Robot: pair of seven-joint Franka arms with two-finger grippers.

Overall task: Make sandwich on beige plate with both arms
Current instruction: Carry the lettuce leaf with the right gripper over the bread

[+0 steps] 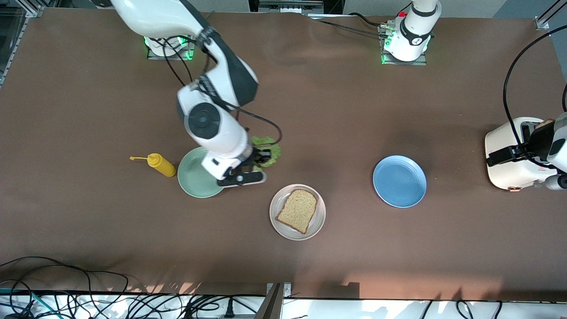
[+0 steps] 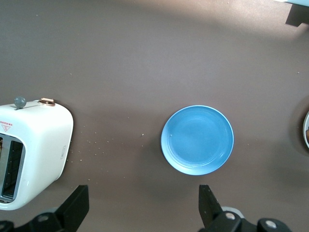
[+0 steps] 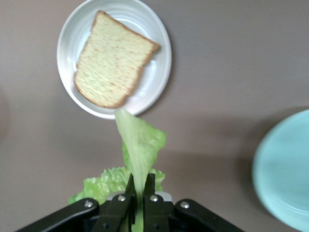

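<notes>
1. Beige plate (image 1: 277, 219): round, pale, ridged rim, flat on the table, nearer the front camera than the mint-green plate (image 1: 190, 177).
2. Bread slice (image 1: 298, 210): pale cream, darker crust, lying flat on the beige plate.
3. Lettuce leaf (image 3: 137, 150): ruffled green, hanging in the air beside the mint-green plate.

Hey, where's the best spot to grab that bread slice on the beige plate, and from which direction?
Probably from straight above, at a crust edge: the bread slice lies flat on the beige plate, so a finger would need to slip under the rim-side edge.
</notes>
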